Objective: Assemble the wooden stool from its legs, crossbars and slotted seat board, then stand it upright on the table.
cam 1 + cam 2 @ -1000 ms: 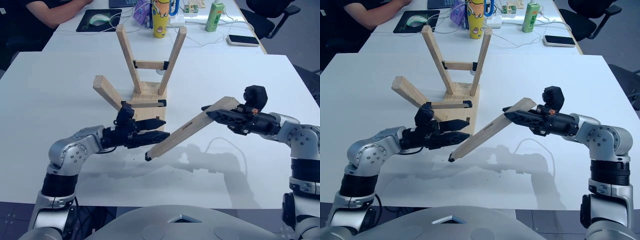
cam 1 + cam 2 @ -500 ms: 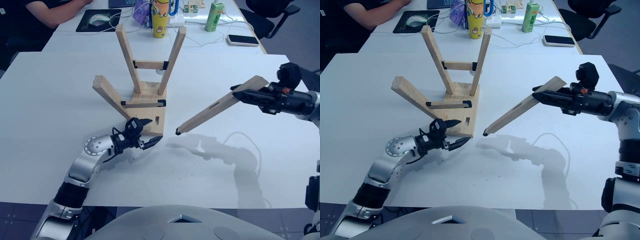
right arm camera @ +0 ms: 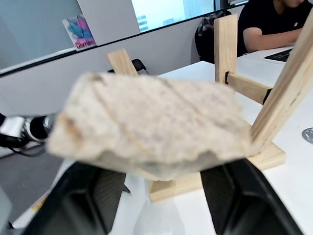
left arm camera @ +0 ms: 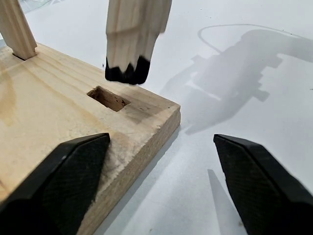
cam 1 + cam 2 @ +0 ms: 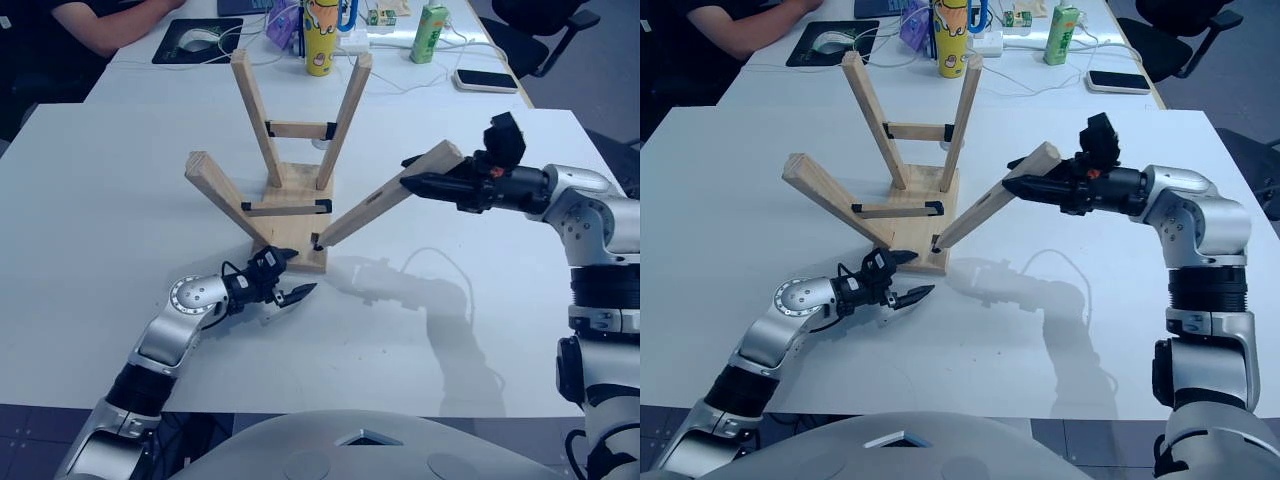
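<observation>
The stool stands upside down: the seat board lies on the white table with two upright legs, one leg leaning left and crossbars between them. My right gripper is shut on the top end of a fourth leg, which slants down to the left. Its black-tipped lower end hovers just above the empty slot at the board's near corner. My left gripper is open and low on the table, one finger against the board's front edge.
A second table behind carries a yellow cup, a green carton, a phone and a mouse on a dark pad. A person sits at its far left. Bare tabletop lies to the right of the stool and in front of it.
My right gripper swung the leg out to the right, then back left until its tip reached the board's corner slot. My left gripper drew away from the leg and dropped to the board's front corner.
</observation>
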Controlling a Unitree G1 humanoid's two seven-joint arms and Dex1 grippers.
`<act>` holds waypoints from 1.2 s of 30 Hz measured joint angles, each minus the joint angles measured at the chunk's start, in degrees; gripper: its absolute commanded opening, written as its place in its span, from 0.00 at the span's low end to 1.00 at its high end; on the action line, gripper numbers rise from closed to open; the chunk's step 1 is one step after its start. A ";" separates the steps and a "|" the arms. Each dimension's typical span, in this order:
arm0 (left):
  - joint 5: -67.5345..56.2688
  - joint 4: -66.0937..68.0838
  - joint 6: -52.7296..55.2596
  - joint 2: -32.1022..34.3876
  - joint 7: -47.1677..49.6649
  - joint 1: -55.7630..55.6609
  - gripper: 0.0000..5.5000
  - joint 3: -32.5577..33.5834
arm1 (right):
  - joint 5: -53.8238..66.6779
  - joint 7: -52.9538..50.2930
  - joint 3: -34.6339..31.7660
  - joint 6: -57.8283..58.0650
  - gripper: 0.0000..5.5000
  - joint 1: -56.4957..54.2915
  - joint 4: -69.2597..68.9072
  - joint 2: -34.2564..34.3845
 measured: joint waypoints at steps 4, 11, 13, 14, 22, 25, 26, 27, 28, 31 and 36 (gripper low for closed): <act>0.00 0.07 0.11 -0.14 0.07 -0.02 0.72 0.00 | -2.89 0.05 2.31 -2.42 0.37 -1.81 0.56 0.94; 0.05 0.34 0.19 -0.45 0.69 -0.05 0.72 -0.15 | -5.87 1.43 4.86 -6.11 0.37 -4.73 2.48 1.16; 0.06 0.39 0.19 -0.52 0.80 -0.05 0.72 -0.22 | -6.62 1.76 6.05 -7.12 0.37 -5.86 2.52 0.95; 0.09 0.42 0.20 -0.59 0.89 -0.05 0.72 -0.27 | -7.46 1.90 6.58 -7.61 0.37 -6.31 2.40 0.90; 0.18 0.61 0.31 -1.44 2.13 -0.02 0.72 -0.46 | -10.84 1.74 10.62 -9.81 0.37 -7.54 -2.93 -0.58; 0.17 0.52 0.41 -1.65 2.64 0.19 0.72 -0.35 | -11.32 0.45 11.65 -9.00 0.37 -7.71 -5.54 -0.39; 0.16 0.48 0.43 -1.72 2.86 0.26 0.72 -0.34 | -11.37 0.01 11.77 -8.60 0.37 -7.76 -6.00 -0.14; 0.16 0.42 0.45 -1.80 3.04 0.35 0.72 -0.35 | -11.38 -0.61 11.82 -8.05 0.37 -7.86 -6.17 0.46; 0.17 0.41 0.46 -1.89 3.10 0.38 0.72 -0.35 | -11.38 -0.98 11.89 -7.89 0.37 -7.96 -6.09 0.85; 0.17 0.46 0.50 -2.41 3.24 0.44 0.72 -0.63 | -11.38 -1.62 12.66 -7.62 0.37 -9.03 -4.85 2.02; 0.17 0.66 0.46 -2.76 3.64 0.68 0.72 -0.67 | -11.79 -1.91 14.12 -6.99 0.37 -11.64 -3.07 3.81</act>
